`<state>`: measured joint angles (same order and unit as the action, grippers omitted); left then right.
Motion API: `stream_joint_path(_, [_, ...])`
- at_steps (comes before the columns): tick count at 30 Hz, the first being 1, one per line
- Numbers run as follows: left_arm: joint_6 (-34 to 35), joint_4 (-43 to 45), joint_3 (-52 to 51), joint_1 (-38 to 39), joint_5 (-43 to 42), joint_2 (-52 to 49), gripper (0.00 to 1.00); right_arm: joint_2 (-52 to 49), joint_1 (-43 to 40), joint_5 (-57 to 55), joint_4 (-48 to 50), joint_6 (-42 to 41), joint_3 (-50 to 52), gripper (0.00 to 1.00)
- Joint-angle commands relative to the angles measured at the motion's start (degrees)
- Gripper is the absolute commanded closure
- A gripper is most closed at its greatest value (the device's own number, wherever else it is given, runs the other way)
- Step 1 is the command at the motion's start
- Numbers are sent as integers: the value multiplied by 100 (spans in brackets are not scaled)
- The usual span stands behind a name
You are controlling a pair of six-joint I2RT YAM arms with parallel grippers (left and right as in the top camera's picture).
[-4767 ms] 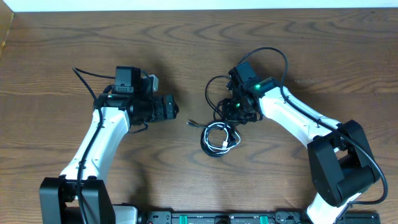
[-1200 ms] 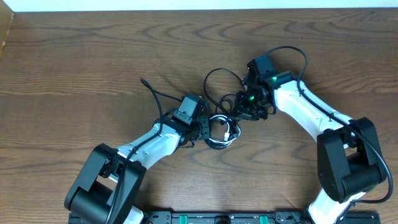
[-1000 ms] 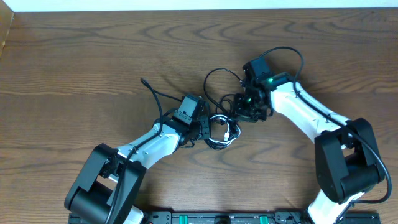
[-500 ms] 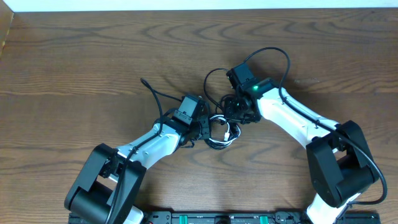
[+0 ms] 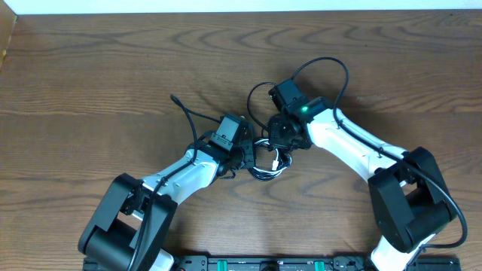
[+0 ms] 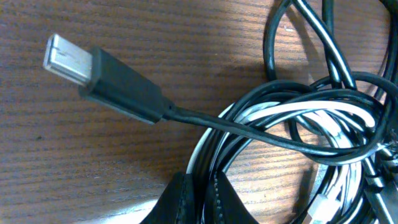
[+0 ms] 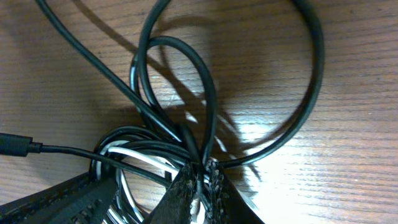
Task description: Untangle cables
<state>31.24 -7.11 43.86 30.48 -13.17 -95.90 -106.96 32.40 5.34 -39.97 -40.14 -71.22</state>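
The two cables lie knotted together near the middle of the wooden table (image 5: 90,75), between the two arms, whose wrists meet over the bundle from either side.

The black cable (image 6: 249,134) is thin, glossy and round. It is wound into several overlapping turns that make up the outer part of the bundle. One end lies free on the wood and finishes in a USB plug (image 6: 68,59) with a bare metal tip and a blocky black housing, pointing away from the coil. In the right wrist view further black strands leave the bundle as two upright loops, a narrow one nested inside a much wider one. From overhead a thin black loop arcs out on the far side of the tangle.

The white cable (image 6: 292,112) is equally thin and runs inside the black turns, showing only in short curved stretches between them. Black strands cross over it in several places.

The left gripper (image 6: 202,199) has its fingertips pressed together at the near edge of the coil, with black turns running down into the pinch. The right gripper (image 7: 200,186) has its fingertips drawn in narrow on the spot where the black loops converge, clamping those strands
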Motion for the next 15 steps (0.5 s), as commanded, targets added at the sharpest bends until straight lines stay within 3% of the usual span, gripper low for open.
stream_joint_path(1, [-55, -87, -164, -35, 247, -214, 92, 87, 149, -269, 13, -166, -22, 91])
stream_joint_path(15, [-57, -87, -164, -35, 229, -214, 92, 87, 317, -957, 2, -396, 63, 99])
